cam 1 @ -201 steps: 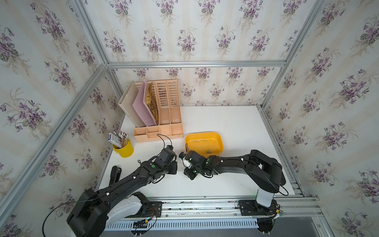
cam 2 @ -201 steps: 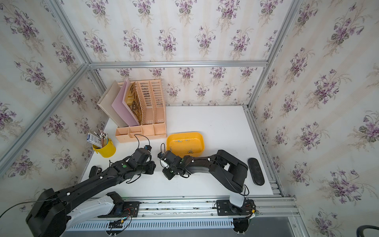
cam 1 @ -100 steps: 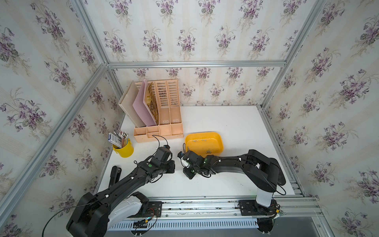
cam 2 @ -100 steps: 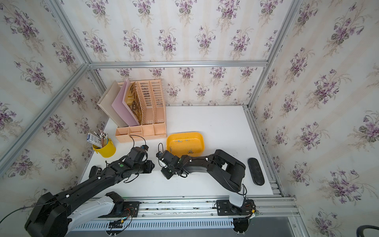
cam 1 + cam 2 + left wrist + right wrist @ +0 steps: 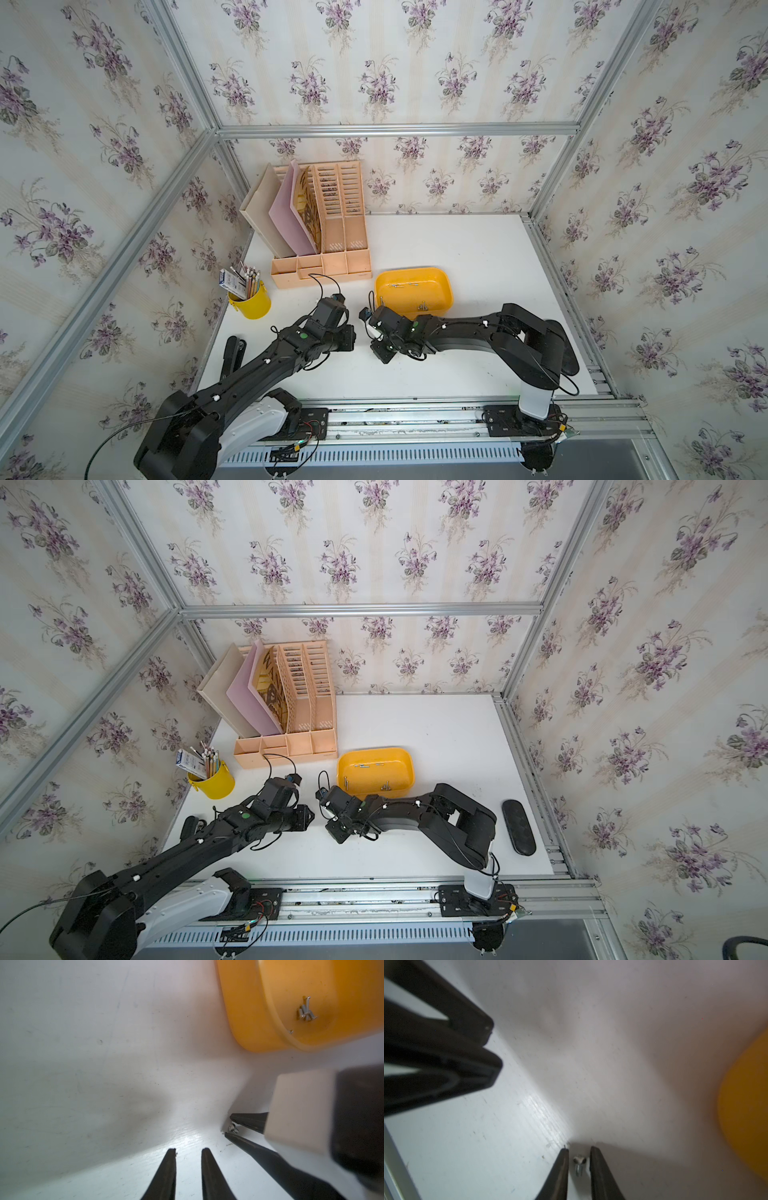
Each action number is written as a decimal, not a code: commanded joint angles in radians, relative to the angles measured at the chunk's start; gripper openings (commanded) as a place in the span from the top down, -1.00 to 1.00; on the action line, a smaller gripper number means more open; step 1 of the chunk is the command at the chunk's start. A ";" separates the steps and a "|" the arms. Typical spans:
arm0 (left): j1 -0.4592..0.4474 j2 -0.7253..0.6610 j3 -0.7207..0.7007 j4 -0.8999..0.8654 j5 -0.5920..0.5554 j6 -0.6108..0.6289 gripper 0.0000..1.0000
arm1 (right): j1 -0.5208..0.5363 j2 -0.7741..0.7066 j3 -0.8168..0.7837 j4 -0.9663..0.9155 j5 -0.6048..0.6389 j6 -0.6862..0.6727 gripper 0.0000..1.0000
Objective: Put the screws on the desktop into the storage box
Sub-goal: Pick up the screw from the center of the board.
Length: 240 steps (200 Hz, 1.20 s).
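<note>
Your right claw is down at the bench with its two thin black fingers set a little apart, one on each side of a single small screw. A sliver of white shows between the screw and each finger, so the screw lies on the bench and is not pinched. Your left claw is just to the left of it, its fingers also slightly apart, with nothing between them and its tips low over bare bench. From the left wrist you can see both right fingers bracketing that same screw. The two claws face each other at the near middle of the bench, tips close but not touching. The box sits just beyond and to the right of the right claw, flat on the bench; several screws lie inside it, some along its far wall and a small cluster near its front wall. Farther out, the organiser stands at the far left and the cup at the left edge.
</note>
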 commanded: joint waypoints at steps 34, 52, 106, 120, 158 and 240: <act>0.001 -0.008 -0.005 0.014 0.003 0.014 0.47 | 0.001 0.034 -0.014 -0.243 0.052 0.000 0.56; 0.001 -0.006 -0.005 0.017 0.004 0.016 0.47 | 0.001 0.039 -0.015 -0.244 0.052 -0.001 0.56; 0.002 0.002 -0.010 0.027 0.010 0.013 0.46 | 0.000 0.038 -0.011 -0.252 0.058 0.000 0.56; 0.001 -0.001 -0.010 0.027 0.010 0.014 0.46 | 0.001 0.040 -0.012 -0.254 0.060 0.000 0.57; 0.000 -0.005 -0.016 0.026 0.013 0.013 0.46 | 0.001 0.062 -0.005 -0.265 0.055 0.012 0.58; 0.002 -0.012 -0.020 0.027 0.012 0.012 0.45 | 0.002 0.052 -0.025 -0.274 0.054 0.010 0.59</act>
